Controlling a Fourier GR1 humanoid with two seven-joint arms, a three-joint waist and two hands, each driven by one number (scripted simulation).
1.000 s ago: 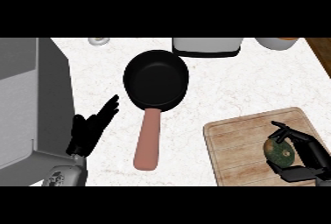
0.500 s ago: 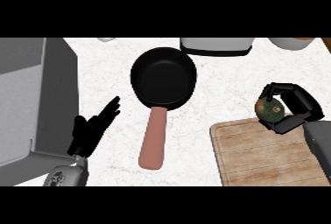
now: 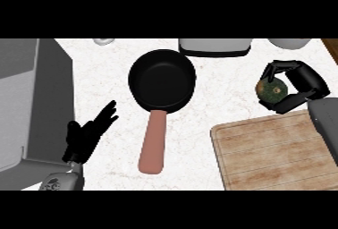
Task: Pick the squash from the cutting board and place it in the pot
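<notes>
Lifted clear of the cutting board [image 3: 277,154], the squash [image 3: 273,90] now rides in the right hand [image 3: 296,87], which has travelled up and away from the board since a full second ago, when it was curled over the squash on the wood. The board lies low in the view, bare of produce.

Nearest the robot, the left hand [image 3: 89,134] rests open at the lower left, fingers straight and pointing up and to the right, holding nothing. It sits beside the grey appliance [image 3: 26,103] at the left edge and just left of the pan's pink handle [image 3: 154,147].

Further out, the right hand's fingers and thumb are curled round the dark green squash, which shows between them, just beyond the board's far edge and apparently held above the white counter [image 3: 224,89].

The black pan [image 3: 162,80], the only pot-like vessel on the counter, lies to the left of the carrying hand, well apart from it, at about the same depth. Its long axis runs from the round bowl at the far end back along the handle toward the robot. The right hand already has the squash, so the coming move is, I judge, a sideways carry leftward until the squash is over the bowl, keeping away from the handle.

Beyond both, a grey-white container [image 3: 214,47] and a pale bowl [image 3: 290,43] sit along the far edge.
</notes>
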